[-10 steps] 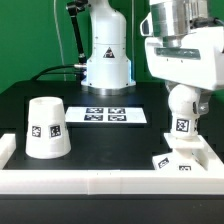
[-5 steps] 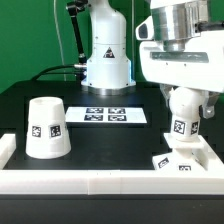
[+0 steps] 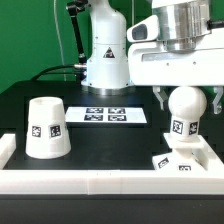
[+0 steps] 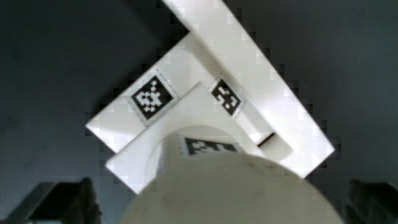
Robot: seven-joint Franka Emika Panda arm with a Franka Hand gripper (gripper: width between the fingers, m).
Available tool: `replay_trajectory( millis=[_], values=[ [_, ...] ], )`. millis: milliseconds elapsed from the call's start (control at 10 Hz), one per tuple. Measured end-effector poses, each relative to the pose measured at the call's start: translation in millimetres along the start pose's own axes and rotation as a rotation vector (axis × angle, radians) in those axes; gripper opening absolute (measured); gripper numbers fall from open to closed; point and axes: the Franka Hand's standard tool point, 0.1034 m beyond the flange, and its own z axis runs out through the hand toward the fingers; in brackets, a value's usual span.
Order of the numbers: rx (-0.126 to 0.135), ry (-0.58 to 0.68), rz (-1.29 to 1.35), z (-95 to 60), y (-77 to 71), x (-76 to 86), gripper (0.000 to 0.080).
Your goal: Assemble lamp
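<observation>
- Matte white truncated-cone shade [image 3: 45,127] stands wide end down on the black counter [image 3: 110,148], at the exterior view's left; it holds nothing visible
- Round white bulb on stem [image 3: 185,108] stands upright on the small square white base [image 3: 180,160], at the right
- Pincer [image 3: 186,98] is released, straddling the bulb without touching; drifting sideways, a finger could topple it
</observation>
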Motion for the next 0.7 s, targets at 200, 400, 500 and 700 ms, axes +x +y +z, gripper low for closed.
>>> replay_trajectory(
  millis=[200,400,500,700],
  values=[
    [-0.005,0.003,-0.194,-0.2,0.5,0.7,0.0699],
    [-0.047,0.025,-0.463,-2.4,-1.9,2.4,0.0699],
    [-0.067,0.032,-0.628,-3.7,-2.7,4.0,0.0699],
    [-0.085,0.031,-0.820,-4.2,-2.4,5.1,0.0699]
  ],
)
